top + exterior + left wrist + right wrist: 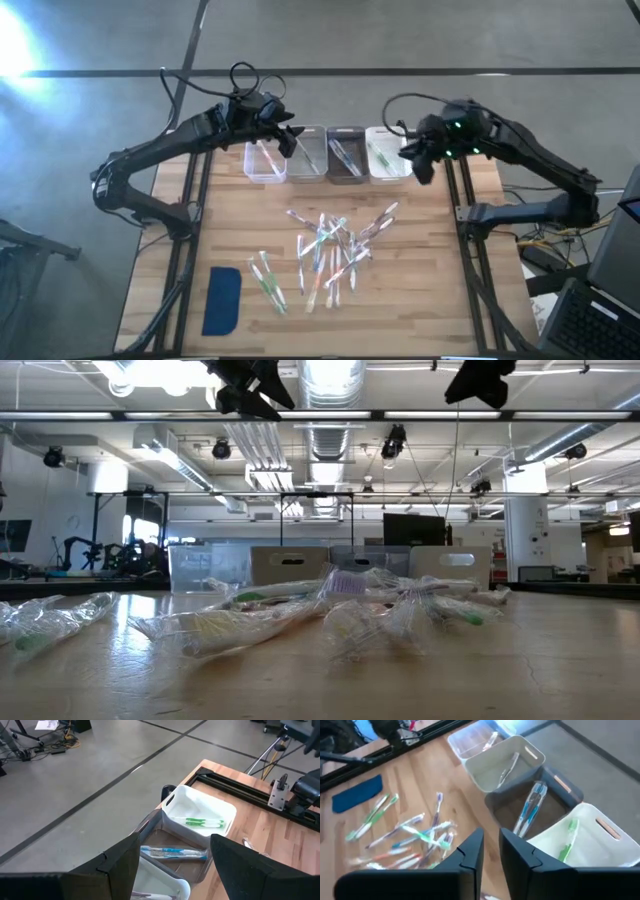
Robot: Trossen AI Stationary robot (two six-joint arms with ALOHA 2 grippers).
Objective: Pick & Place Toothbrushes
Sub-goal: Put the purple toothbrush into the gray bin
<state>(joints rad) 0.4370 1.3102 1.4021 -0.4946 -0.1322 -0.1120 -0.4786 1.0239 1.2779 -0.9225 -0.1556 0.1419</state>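
Low view crops both grippers above toothbrushes [340,605].

left gripper [290,140] upper centre-left of high view, fingers wide apart, right gripper [418,160] upper centre-right, fingers nearly together, holding nothing

A wooden table [420,310] carries four bins [327,155] in a row along its far edge, loose toothbrushes [330,250] scattered mid-table, and a blue pad [222,300] near the front left corner.
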